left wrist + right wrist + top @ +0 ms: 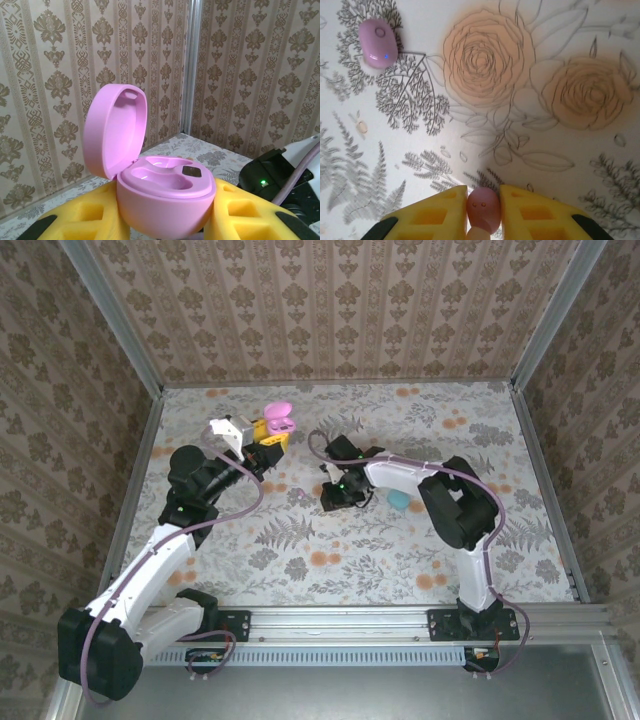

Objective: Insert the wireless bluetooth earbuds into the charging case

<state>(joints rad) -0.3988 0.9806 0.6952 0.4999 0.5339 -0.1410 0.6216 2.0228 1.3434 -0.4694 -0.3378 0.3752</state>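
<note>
My left gripper [272, 437] is raised over the far left of the table, shut on an egg-shaped pink charging case [167, 200]. The case's lid [114, 129] stands open and both of its wells are empty. The yellow pads [82, 220] press the case's base from either side. My right gripper [483, 212] is low over the table's middle [340, 492], part open around a tiny pinkish-purple earbud [483, 209] between its yellow fingertips. A second pinkish-purple earbud [379, 41] lies loose on the floral cloth, ahead and to the left of that gripper.
A mint case [399, 500] rests on the cloth just right of my right gripper. Patterned walls [330, 310] close off the back and both sides. A metal rail [400, 625] runs along the near edge.
</note>
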